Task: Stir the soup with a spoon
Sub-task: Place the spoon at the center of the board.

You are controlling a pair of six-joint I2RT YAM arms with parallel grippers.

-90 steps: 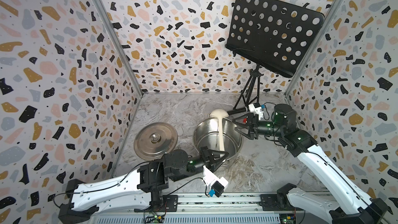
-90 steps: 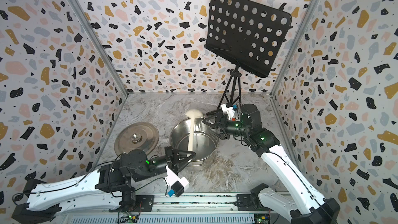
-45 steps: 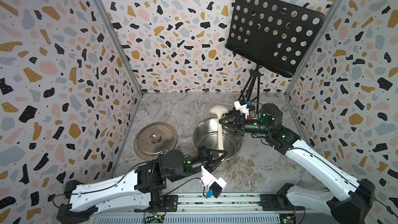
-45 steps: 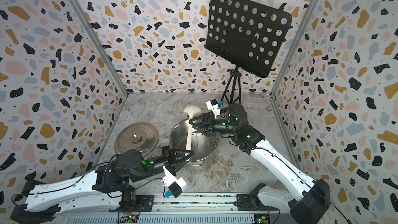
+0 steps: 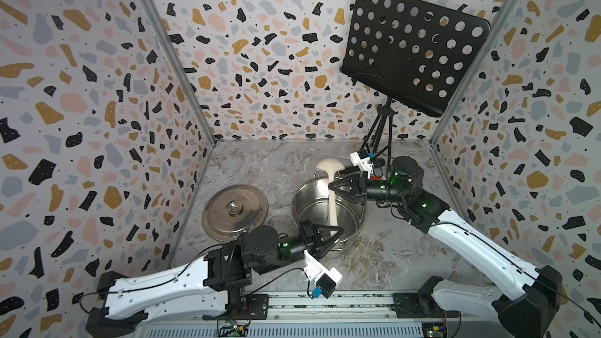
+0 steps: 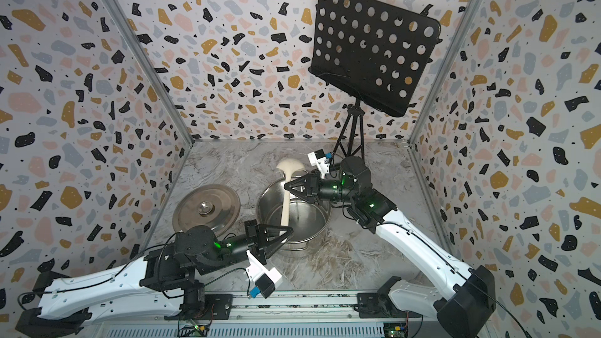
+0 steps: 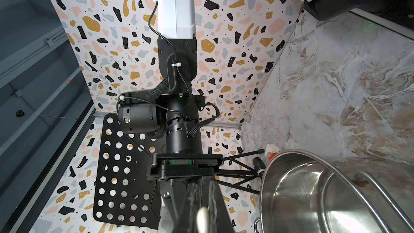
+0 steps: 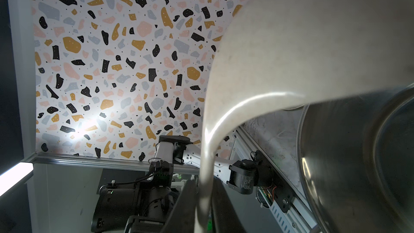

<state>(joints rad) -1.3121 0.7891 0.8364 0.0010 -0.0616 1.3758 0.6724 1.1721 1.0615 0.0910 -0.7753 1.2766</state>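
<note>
Seemingly caught between pickup and stir, two robot arms share one utensil in a terrazzo-walled cell. On the marbled counter (image 5: 260, 164), a black perforated music stand (image 5: 413, 50) towers on its tripod in the far right corner. The left arm (image 5: 169, 284) reaches in from the near edge and the right arm (image 5: 481, 248) from the right side. They meet over a steel pot (image 5: 312, 212), whose shiny inside shows no soup in both top views. Its lid (image 5: 234, 212) lies flat on the counter just beside it, knob up, on the left arm's side.

A cream-white ladle (image 5: 333, 203) is held in the air above the pot's mouth. Its handle spans from over the near rim to over the far rim, and its bowl juts out past the far rim, not in the pot. The left jaws are pressed onto the tip of the handle above the near rim. The right jaws pinch the handle above the far rim, just short of the bowl; the right wrist view shows the cream handle running between them.

The likeliest trouble is the double hold. If the arms move out of step, the plastic handle could bend or slip from one set of jaws. Swinging the bowl down into the pot could lever the handle against the rim and shove or tip the pot. The right arm also works near the tripod's legs.
</note>
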